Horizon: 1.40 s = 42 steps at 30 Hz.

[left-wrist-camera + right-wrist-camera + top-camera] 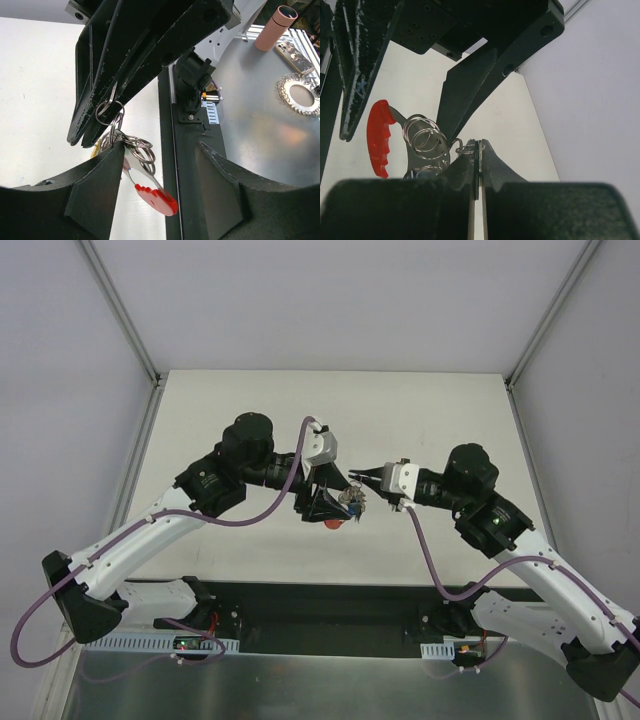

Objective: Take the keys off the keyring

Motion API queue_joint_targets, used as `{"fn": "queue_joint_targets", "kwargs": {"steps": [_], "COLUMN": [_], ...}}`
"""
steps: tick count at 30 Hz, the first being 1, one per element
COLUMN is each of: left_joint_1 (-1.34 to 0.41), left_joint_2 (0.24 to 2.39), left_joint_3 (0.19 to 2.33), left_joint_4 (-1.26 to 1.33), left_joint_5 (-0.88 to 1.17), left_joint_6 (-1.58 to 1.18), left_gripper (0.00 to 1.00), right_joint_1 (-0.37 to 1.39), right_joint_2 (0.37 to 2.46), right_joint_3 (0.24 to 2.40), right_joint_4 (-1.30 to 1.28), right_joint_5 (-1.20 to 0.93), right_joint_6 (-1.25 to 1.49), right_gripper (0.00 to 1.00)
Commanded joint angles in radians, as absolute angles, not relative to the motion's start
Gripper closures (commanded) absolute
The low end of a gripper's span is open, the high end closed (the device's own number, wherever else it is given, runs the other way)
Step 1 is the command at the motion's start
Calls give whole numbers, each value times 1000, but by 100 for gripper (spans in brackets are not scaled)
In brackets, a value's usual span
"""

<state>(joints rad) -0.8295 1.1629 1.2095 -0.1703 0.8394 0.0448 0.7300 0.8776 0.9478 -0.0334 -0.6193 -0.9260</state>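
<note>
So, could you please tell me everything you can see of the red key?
The red key has a glossy red plastic head with a ridged edge and a flat silvery blade. It dangles in the air from coiled metal rings pinched by the shut right pincer, head farthest from them. Only the rings visibly touch it.

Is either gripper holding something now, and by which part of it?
The right gripper pinches the keyring by one loop; the keys dangle from it. The left gripper stands open.
</note>
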Motion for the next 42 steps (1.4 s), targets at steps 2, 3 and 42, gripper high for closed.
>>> {"fn": "queue_joint_targets", "kwargs": {"steps": [2, 3, 42], "left_joint_1": [-824, -824, -841], "left_joint_2": [1129, 1131, 1065], "left_joint_3": [1252, 1255, 1266], "left_joint_4": [-114, -109, -58], "left_joint_5": [923, 934, 879], "left_joint_6": [46, 16, -26], "left_gripper": [46, 48, 50], "right_joint_1": [729, 729, 727], "right_joint_2": [859, 865, 818], "right_joint_3": [997, 1002, 1051], "right_joint_4": [60, 61, 133], "right_joint_5": [-664, -658, -835], "right_joint_6": [-920, -920, -854], "right_gripper": [99, 99, 99]}}
